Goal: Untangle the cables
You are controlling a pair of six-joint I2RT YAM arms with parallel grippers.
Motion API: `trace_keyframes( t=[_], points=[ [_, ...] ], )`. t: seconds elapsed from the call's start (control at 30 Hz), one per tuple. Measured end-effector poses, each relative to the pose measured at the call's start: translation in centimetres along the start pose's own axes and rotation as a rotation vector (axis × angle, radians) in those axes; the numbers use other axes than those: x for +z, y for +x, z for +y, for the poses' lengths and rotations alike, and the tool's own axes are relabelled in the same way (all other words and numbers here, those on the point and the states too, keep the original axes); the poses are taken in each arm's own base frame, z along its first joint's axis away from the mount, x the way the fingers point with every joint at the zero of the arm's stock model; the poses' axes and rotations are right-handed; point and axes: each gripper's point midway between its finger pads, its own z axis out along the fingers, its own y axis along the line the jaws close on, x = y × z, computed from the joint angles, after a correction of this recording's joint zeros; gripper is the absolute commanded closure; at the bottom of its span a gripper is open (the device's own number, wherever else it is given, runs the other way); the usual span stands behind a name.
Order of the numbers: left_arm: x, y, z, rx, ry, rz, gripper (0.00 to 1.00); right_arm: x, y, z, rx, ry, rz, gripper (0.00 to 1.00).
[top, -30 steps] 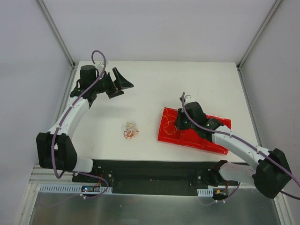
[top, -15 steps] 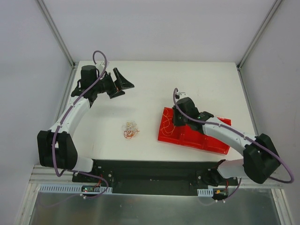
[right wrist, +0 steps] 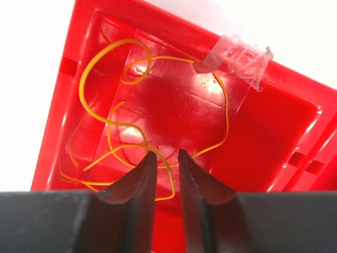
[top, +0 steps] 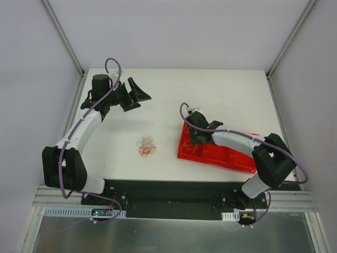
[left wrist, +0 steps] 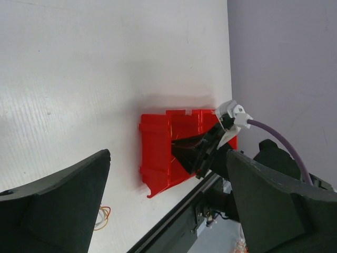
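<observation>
Right gripper [right wrist: 164, 158] hovers over cables [right wrist: 80, 90] in tray [right wrist: 274, 121]

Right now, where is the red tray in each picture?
Top external: the red tray lies right of centre, toward the near edge.
Left wrist: around the middle, a little low, seen between the left arm's fingers, which are spread wide.
Right wrist: it fills nearly the whole picture.
Shared landmark: the right arm's fingers, poised over the tray's end compartment in all three views.
</observation>
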Motion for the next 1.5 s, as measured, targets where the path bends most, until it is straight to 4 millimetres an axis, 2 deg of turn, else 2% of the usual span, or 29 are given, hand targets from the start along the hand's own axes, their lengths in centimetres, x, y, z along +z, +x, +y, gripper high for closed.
trace_keyframes(
  t=[0.07, 0.17, 0.27, 0.37, 0.47, 0.53, 0.6, 0.73, 0.83, 0.87, 0.93, 1.07, 1.23, 1.3, 1.37, 1.5],
  points=[
    [0.2, 0.1, 0.2, 0.010, -0.014, -0.004, 0.09, -0.3, -0.2, 0.0, -0.005, 0.011, -0.001, 0.60],
    [0.6, 0.8, 0.1, 0.052, -0.040, 0.000, 0.19, -0.9, -1.0, -0.1, -0.005, 0.018, -0.021, 0.47],
    [1.0, 2.2, -0.4, 0.111, -0.086, 0.038, 0.19, -2.6, -1.7, -0.2, -0.007, -0.001, -0.054, 0.37],
    [0.2, 3.7, -1.3, 0.166, -0.090, 0.065, 0.16, -5.2, -3.0, -0.1, 0.007, -0.043, -0.130, 0.34],
    [-2.0, 4.6, -2.0, 0.229, -0.087, 0.052, 0.12, -8.1, -4.0, 0.3, 0.029, -0.105, -0.214, 0.32],
    [-3.4, 5.4, -2.1, 0.279, -0.082, 0.038, 0.12, -9.2, -4.5, 1.2, 0.035, -0.152, -0.250, 0.33],
    [-4.3, 6.5, -1.5, 0.304, -0.095, 0.041, 0.15, -9.8, -4.9, 3.2, 0.023, -0.215, -0.274, 0.35],
    [-3.9, 9.6, 2.5, 0.250, -0.160, 0.128, 0.19, -9.1, -4.1, 10.0, -0.020, -0.370, -0.234, 0.41],
    [-3.5, 13.2, 6.8, 0.157, -0.243, 0.239, 0.20, -7.5, -3.1, 15.1, -0.026, -0.461, -0.181, 0.45],
    [-3.7, 14.6, 8.1, 0.125, -0.274, 0.276, 0.21, -6.9, -2.6, 16.6, -0.028, -0.478, -0.160, 0.46],
    [-4.0, 15.9, 9.4, 0.096, -0.302, 0.309, 0.23, -6.0, -1.7, 18.1, -0.031, -0.492, -0.132, 0.47],
    [-4.2, 16.6, 9.8, 0.083, -0.311, 0.328, 0.32, -4.5, -0.6, 19.4, -0.026, -0.501, -0.101, 0.49],
    [-3.7, 16.9, 10.7, 0.056, -0.330, 0.363, 0.46, -4.5, -1.6, 20.2, 0.017, -0.526, -0.135, 0.52],
    [-3.6, 17.0, 11.1, 0.045, -0.345, 0.373, 0.49, -4.5, -2.1, 20.4, 0.047, -0.537, -0.154, 0.62],
    [-3.7, 16.7, 11.3, 0.039, -0.356, 0.362, 0.48, -4.5, -2.5, 20.6, 0.085, -0.548, -0.165, 0.66],
    [-4.9, 15.0, 11.6, 0.084, -0.416, 0.263, 0.44, -4.3, -3.4, 21.0, 0.200, -0.563, -0.168, 0.68]
  ],
)
